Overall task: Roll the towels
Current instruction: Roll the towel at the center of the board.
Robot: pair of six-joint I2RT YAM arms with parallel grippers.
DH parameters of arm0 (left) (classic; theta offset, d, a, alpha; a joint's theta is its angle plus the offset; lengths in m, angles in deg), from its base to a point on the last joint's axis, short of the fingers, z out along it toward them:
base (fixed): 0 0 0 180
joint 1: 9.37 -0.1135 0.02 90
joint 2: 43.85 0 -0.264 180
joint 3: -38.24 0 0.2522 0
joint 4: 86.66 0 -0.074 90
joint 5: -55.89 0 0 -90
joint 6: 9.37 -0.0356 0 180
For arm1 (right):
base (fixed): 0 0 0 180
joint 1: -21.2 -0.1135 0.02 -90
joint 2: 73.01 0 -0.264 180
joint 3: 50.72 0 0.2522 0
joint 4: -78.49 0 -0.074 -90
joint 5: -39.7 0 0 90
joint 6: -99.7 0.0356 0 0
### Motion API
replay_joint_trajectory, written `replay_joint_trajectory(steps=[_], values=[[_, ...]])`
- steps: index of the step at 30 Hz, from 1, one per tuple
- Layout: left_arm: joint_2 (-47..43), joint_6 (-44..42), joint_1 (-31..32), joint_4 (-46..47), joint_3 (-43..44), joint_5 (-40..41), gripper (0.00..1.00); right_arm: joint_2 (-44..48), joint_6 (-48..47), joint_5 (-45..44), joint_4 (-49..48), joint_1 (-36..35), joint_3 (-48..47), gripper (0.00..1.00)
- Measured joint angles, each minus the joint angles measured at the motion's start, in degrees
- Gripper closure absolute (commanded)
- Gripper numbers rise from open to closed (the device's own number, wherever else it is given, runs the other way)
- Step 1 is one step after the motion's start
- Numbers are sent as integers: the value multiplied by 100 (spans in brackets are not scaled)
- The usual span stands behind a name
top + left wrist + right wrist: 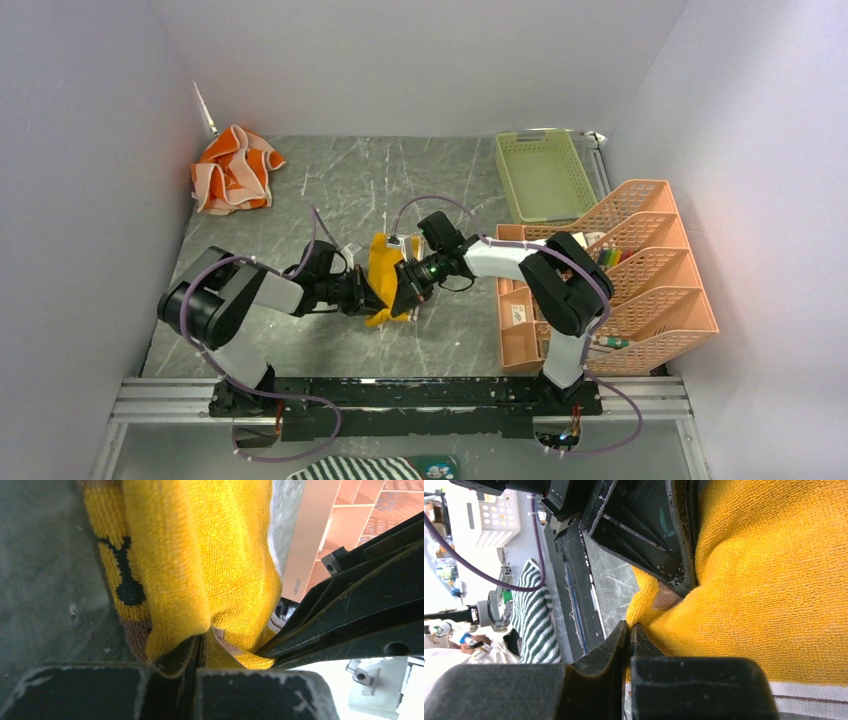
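Limp mustard-yellow towel [386, 272] | left fingers [100, 695] and right fingers [594, 690] each pinched shut on a fold, cloth bunched between them | likely soft, light, floppy: grip hems.

Soft, even light fills my overhead view, with pale glare streaks on the grey surface [420, 180] toward twelve o'clock. At my wrists the yellow towel [200, 555] glows bright and sharp. My left claw [199, 647] sits dark and soft-edged at six o'clock. Far backgrounds bleach white.
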Motion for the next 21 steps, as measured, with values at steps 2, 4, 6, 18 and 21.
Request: replay_joint_trajectory(steps=[2,4,6,18,21], values=[[-192,-94,-28,-492,162,149,93,-42,17,98,-59,11,-2,100],[-505,-282,-98,-1158,417,435,93,-125,13,214,-63,31,-15,100],[-911,-529,-289,-1908,815,765,93,-245,-17,304,-13,46,-22,100],[-2649,-1808,-846,-4096,2098,999,93,-590,920,949,-833,295,166,100],[-2935,-1825,-756,-4146,1565,695,93,-780,1338,990,-1130,404,184,100]])
